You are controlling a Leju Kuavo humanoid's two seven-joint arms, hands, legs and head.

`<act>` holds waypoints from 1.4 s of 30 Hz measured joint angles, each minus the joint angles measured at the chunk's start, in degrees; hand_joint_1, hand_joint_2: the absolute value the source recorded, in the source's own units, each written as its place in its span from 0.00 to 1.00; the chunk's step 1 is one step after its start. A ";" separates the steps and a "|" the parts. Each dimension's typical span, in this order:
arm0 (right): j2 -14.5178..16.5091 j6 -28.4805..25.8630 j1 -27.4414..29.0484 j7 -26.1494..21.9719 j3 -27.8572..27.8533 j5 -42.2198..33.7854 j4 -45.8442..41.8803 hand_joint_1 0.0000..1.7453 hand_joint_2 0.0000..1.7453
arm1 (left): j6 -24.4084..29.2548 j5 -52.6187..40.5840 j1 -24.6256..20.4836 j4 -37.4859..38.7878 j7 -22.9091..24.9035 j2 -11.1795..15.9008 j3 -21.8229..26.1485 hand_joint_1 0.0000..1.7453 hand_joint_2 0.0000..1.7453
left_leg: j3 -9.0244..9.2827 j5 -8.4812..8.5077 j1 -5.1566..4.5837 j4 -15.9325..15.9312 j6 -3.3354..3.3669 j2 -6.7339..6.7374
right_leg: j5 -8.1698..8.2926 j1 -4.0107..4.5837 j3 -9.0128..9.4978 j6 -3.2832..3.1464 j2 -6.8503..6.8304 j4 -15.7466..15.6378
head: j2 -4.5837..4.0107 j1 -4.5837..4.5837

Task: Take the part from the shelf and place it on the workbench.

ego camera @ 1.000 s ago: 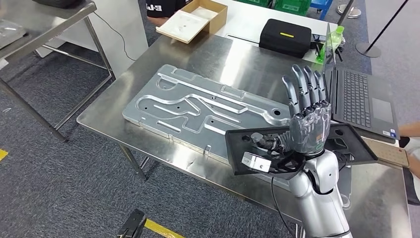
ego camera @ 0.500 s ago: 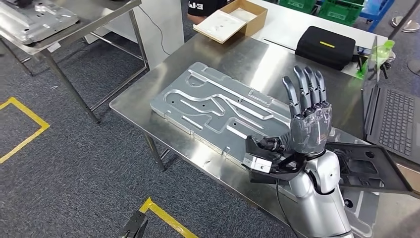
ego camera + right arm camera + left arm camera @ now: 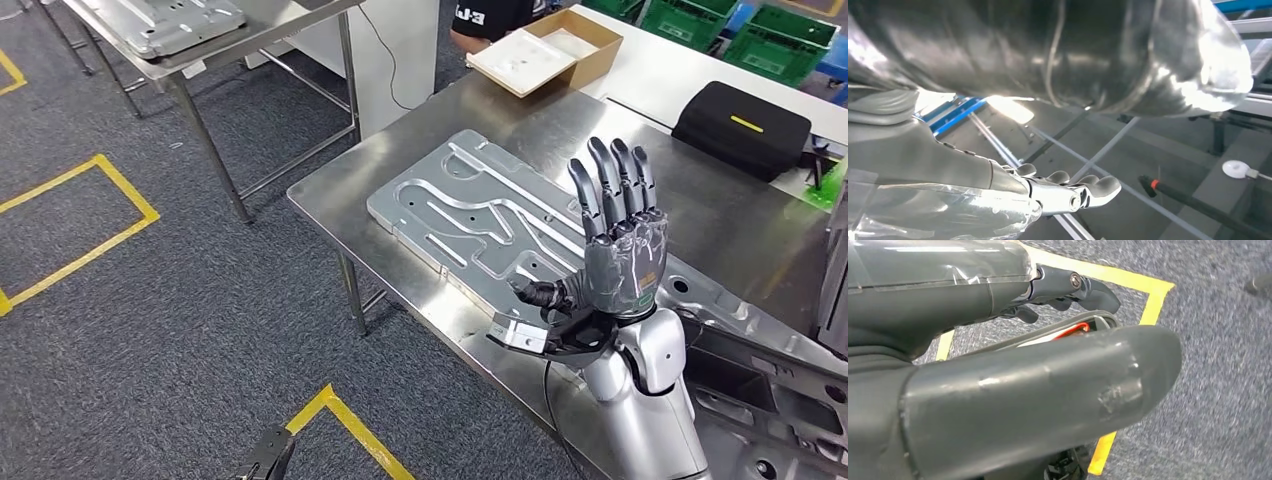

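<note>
A flat grey metal part (image 3: pixel 178 22) lies on the steel shelf (image 3: pixel 262 30) at the far left. On the workbench (image 3: pixel 420 290) a large grooved aluminium plate (image 3: pixel 480 215) lies flat. My right hand (image 3: pixel 618 240) is raised over the bench's near edge, fingers straight up and apart, holding nothing. The right wrist view shows the same hand (image 3: pixel 998 195) with its fingers (image 3: pixel 1083 187) stretched out and nothing in them. My left hand (image 3: pixel 1013 385) hangs over the carpet, its fingers (image 3: pixel 1088 290) loosely extended and holding nothing.
A dark frame-like piece (image 3: pixel 760 385) lies on the bench by my right arm. Further back are a cardboard box (image 3: pixel 545 48), a black case (image 3: pixel 742 128) and green crates (image 3: pixel 790 25). A person (image 3: pixel 490 15) stands behind the bench. Yellow tape (image 3: pixel 80 225) marks the carpet between shelf and bench.
The camera has swung left: the bench slid right in the picture, the laptop left the frame and the shelf with its part came more fully into view. My right hand stays raised.
</note>
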 joint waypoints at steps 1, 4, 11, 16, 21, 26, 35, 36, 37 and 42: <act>0.00 0.00 -0.02 -0.02 -0.01 0.04 -0.02 0.00 0.00 | 0.00 -0.02 -0.06 0.00 -0.01 -0.04 0.00 0.00 0.00 | -0.19 0.16 0.10 -0.04 -0.31 -0.55 | 0.37 0.08 0.76 -0.18 0.88 -1.81 | 0.00 -0.01; 0.00 0.01 -0.16 -0.09 -0.02 0.18 -0.03 0.00 0.00 | 0.02 -0.06 0.10 0.00 -0.02 -0.04 0.00 0.00 0.00 | -0.68 0.69 0.45 -0.47 -1.49 -1.98 | 0.59 0.24 1.24 -0.61 -0.35 -3.08 | 0.00 0.00; 0.04 0.00 -0.28 -0.28 -0.07 0.53 0.27 0.00 0.00 | 0.07 -0.28 0.09 0.00 0.00 0.00 -0.04 0.00 0.00 | -6.66 -6.35 0.17 13.41 -2.30 4.84 | 1.11 0.41 1.60 -1.72 -6.28 -4.11 | 0.00 -0.34; 0.04 0.00 -0.40 -0.56 -0.08 0.58 0.33 0.00 0.00 | 0.09 -0.52 0.04 0.00 0.00 0.18 -0.06 0.00 0.00 | 0.71 -1.20 -0.41 0.59 -1.44 8.25 | 0.05 0.82 1.30 -0.84 -9.52 -2.61 | 0.00 -0.31; 0.20 0.00 -0.62 -0.67 -0.10 0.58 0.32 0.00 0.00 | 0.13 -0.57 0.17 0.00 0.00 0.22 -0.13 0.00 0.00 | 0.46 -0.60 -0.33 -0.25 0.15 6.01 | -1.40 0.62 0.76 0.52 -8.75 -1.07 | 0.00 -0.26; 0.20 0.00 -0.35 -0.68 -0.37 0.58 0.53 0.00 0.00 | 0.13 -0.52 0.00 0.00 0.00 0.20 -0.22 0.00 0.00 | 0.07 -0.10 -0.15 -0.43 0.70 3.10 | -7.39 0.12 -5.57 1.20 -3.93 12.51 | 0.00 -0.26; 0.21 0.00 -0.55 -0.78 -0.56 0.48 0.60 0.00 0.00 | 0.01 -0.02 0.05 0.00 -0.08 0.07 -0.23 0.00 0.00 | -1.14 1.10 0.25 -0.72 -1.56 -2.33 | 0.52 0.07 1.61 -0.76 -0.02 -3.54 | 0.00 -0.23; 0.23 0.01 -0.59 -0.81 -0.57 0.48 0.60 0.00 0.00 | -0.02 0.05 0.15 0.00 -0.09 0.12 -0.23 0.00 0.00 | -1.53 0.56 0.12 -0.09 -1.80 -1.28 | 0.81 -0.08 1.90 -1.04 -0.89 -4.11 | 0.00 -0.31; 0.26 0.01 -0.63 -0.84 -0.59 0.48 0.60 0.00 0.00 | -0.02 0.07 0.16 0.00 -0.11 0.17 -0.22 0.00 0.00 | -2.39 -0.65 -0.04 1.71 -1.97 0.39 | 1.09 -0.21 2.15 -1.30 -1.83 -4.65 | 0.00 -0.37; 0.28 0.00 -0.40 -0.92 -0.65 0.50 0.63 0.00 0.00 | -0.04 0.10 0.09 0.00 -0.17 0.18 -0.23 0.00 0.00 | -7.57 -5.87 0.01 13.99 -2.53 5.02 | 0.98 0.11 2.00 -1.59 -6.32 -4.56 | 0.00 -0.51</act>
